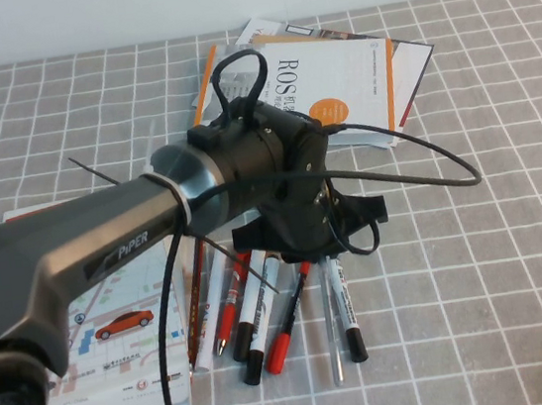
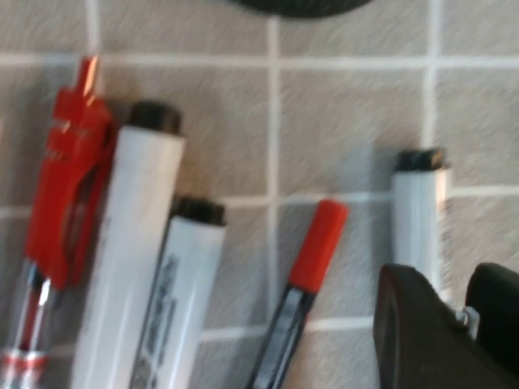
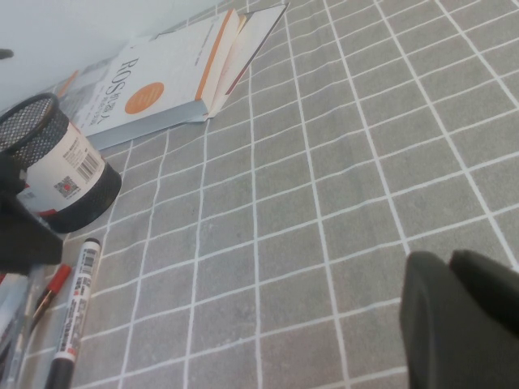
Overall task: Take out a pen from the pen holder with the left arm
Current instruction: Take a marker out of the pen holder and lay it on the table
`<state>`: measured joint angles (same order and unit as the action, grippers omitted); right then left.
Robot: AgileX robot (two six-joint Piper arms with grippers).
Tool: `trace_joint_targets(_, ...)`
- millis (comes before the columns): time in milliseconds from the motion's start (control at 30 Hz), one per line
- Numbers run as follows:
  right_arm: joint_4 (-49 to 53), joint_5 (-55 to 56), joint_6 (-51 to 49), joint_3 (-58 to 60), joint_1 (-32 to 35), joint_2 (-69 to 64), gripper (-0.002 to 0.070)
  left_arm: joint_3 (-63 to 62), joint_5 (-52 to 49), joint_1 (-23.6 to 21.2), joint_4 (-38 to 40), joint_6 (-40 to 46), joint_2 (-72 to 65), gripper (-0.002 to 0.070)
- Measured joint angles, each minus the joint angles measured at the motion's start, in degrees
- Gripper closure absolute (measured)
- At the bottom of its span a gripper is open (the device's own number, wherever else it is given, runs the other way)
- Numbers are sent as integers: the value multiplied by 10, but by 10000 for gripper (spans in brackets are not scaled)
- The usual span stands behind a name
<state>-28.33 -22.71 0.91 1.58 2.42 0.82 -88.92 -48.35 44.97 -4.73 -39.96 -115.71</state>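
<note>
The left end effector (image 2: 456, 282) hangs low over the gray tiled tabletop (image 2: 349, 121), right beside a white marker (image 2: 418, 219) with a black end. Whether it is spread, pressed together or pinching that marker, I cannot tell. Its wrist view takes in five pens lying flat and roughly parallel. They are that marker, a thin dark pen with a red end (image 2: 318, 239), two more white markers with black ends (image 2: 138, 243) lying side by side, and a clear pen with a red clip (image 2: 69, 178).

In the high view the left arm (image 1: 107, 249) reaches across the middle, and the pens (image 1: 344, 308) fan out on the tabletop from beneath its wrist. At least seven show there: white markers with black caps, red-and-black ones and one thin silver one.

The one pen holder (image 3: 61, 166) is a black mesh cup with a white barcode label. It sits at the far end of the pens, near the book, and the wrist hides it in the high view. Its inside is not visible.

One white book (image 1: 333, 64) with orange trim lies at the far side on other printed sheets. A stack of map sheets (image 1: 99, 335) lies under the left arm, just beside the leftmost pens.

The right end effector (image 3: 451, 271) hangs low over bare tiles to the right of the pens, with its jaws pressed together.
</note>
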Motion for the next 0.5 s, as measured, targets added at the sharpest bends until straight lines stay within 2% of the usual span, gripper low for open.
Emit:
trace_joint_targets(333,0,0,0,0,0,0,689,0,22,-13,1,4,0,547)
trace_joint_targets(500,0,0,0,0,0,0,689,0,25,-31,16,5,0,441)
